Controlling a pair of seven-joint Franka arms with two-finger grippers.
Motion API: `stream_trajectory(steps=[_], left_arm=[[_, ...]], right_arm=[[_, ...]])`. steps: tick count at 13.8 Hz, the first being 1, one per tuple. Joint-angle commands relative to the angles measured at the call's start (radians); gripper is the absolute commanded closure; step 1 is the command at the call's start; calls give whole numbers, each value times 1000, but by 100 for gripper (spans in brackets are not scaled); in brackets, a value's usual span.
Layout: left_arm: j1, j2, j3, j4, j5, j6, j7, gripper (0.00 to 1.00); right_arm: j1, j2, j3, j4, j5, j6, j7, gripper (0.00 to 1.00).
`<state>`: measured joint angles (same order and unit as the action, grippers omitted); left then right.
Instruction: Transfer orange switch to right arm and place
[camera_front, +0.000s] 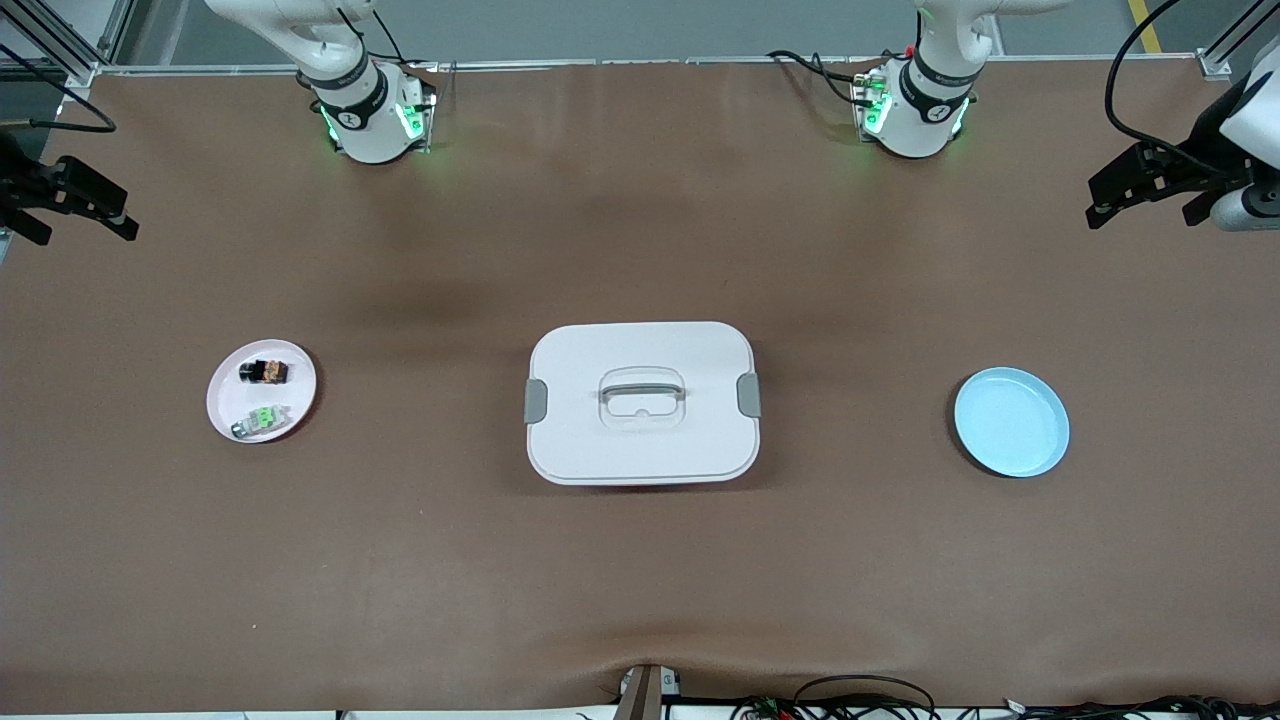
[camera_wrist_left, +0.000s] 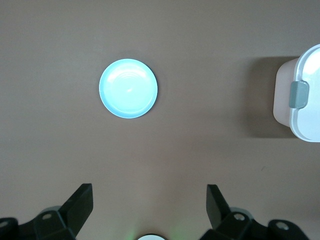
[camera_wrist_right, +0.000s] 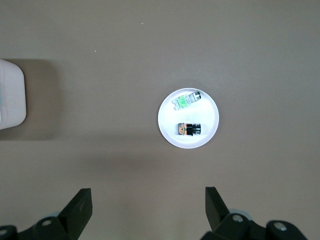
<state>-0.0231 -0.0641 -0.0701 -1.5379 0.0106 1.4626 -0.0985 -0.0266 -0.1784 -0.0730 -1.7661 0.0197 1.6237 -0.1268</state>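
Note:
The orange switch (camera_front: 266, 371), a tiny black part with an orange centre, lies on a small white plate (camera_front: 225, 395) toward the right arm's end of the table. It also shows in the right wrist view (camera_wrist_right: 188, 129). A pale grey part with a green centre (camera_front: 262, 419) lies beside it on the same plate, nearer to the front camera. My right gripper (camera_front: 85, 215) is open and empty, high over the table's edge at that end; it also shows in its own wrist view (camera_wrist_right: 148, 202). My left gripper (camera_front: 1145, 200) is open and empty, high over the other end, with the blue plate in its wrist view (camera_wrist_left: 150, 200).
A white lidded box (camera_front: 641, 402) with grey clips and a handle stands at the table's middle. An empty light blue plate (camera_front: 1011, 421) lies toward the left arm's end. The brown mat (camera_front: 640, 580) covers the table.

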Motion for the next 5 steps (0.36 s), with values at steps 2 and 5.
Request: stream_trajectory(steps=[2, 5], left_arm=[[2, -3, -8, 13, 22, -21, 6, 0], [2, 0, -8, 21, 20, -21, 6, 0]], right_arm=[[-6, 8, 4, 25, -1, -18, 12, 0], [-6, 11, 4, 25, 2, -11, 12, 0]])
